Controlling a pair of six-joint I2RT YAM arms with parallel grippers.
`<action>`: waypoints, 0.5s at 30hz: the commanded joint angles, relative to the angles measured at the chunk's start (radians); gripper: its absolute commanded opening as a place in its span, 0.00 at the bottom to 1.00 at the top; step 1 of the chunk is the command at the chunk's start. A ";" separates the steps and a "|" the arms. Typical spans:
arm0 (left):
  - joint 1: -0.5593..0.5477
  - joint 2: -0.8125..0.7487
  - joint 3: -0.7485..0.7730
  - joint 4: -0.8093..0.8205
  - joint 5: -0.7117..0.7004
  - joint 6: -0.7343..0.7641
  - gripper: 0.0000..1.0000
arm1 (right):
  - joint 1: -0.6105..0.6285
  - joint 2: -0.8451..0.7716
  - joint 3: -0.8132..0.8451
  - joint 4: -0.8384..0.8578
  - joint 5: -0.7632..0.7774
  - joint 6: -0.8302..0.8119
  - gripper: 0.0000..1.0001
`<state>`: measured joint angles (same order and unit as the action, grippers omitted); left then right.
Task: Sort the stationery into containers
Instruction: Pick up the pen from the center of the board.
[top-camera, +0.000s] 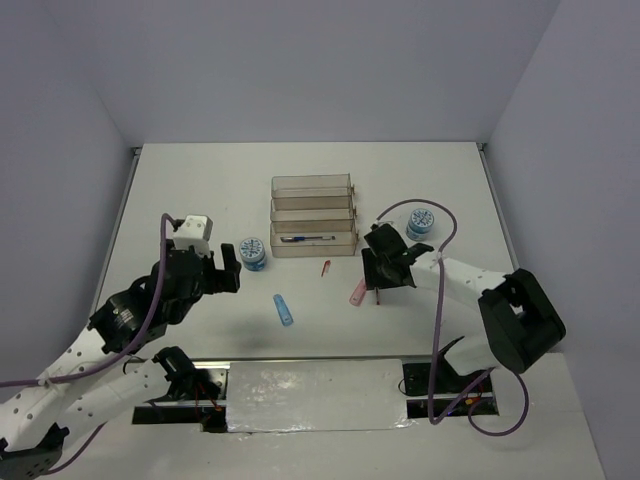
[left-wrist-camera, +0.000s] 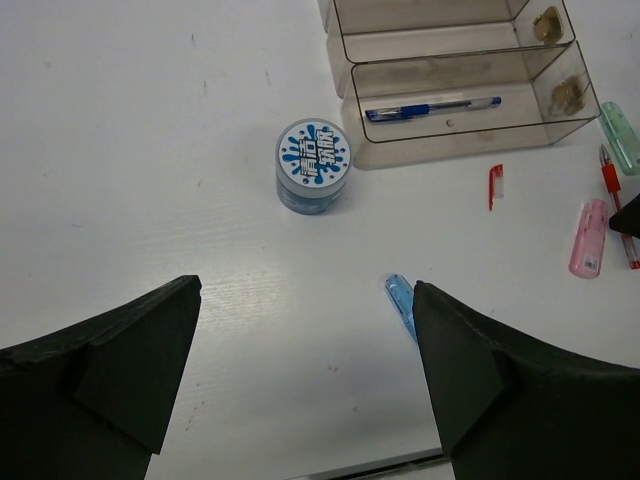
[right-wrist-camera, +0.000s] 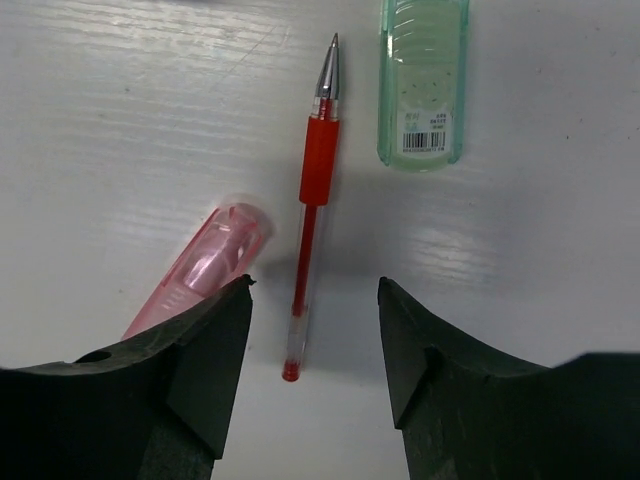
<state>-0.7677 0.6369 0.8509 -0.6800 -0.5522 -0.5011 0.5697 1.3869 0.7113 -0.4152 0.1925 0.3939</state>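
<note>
Lengthwise in the nearest tray (left-wrist-camera: 480, 140) (clear plastic) — a blue pen (left-wrist-camera: 432, 106) — left hand (left-wrist-camera: 307, 292) spread wide, right hand (right-wrist-camera: 315, 290) partly open.

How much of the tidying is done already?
Just started. One blue pen lies in the nearest tray. The right jaws stand open over the red pen, not gripping it. Out on the table: the left tub, the right tub, pink stick, green stick, blue stick and a red piece.

Overhead looks down; close wrist views share pink stick (left-wrist-camera: 588, 238).
</note>
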 joint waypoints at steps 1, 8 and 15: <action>0.005 0.014 0.013 0.033 0.012 0.012 0.99 | -0.021 0.043 0.042 0.059 -0.027 -0.013 0.60; 0.005 0.003 0.011 0.037 0.017 0.015 0.99 | -0.022 0.110 0.060 0.076 -0.047 -0.016 0.52; 0.005 0.001 0.013 0.031 0.011 0.009 0.99 | -0.030 0.195 0.076 0.029 -0.087 0.005 0.36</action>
<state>-0.7677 0.6456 0.8509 -0.6800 -0.5438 -0.5003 0.5472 1.5333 0.7895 -0.4213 0.1646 0.3771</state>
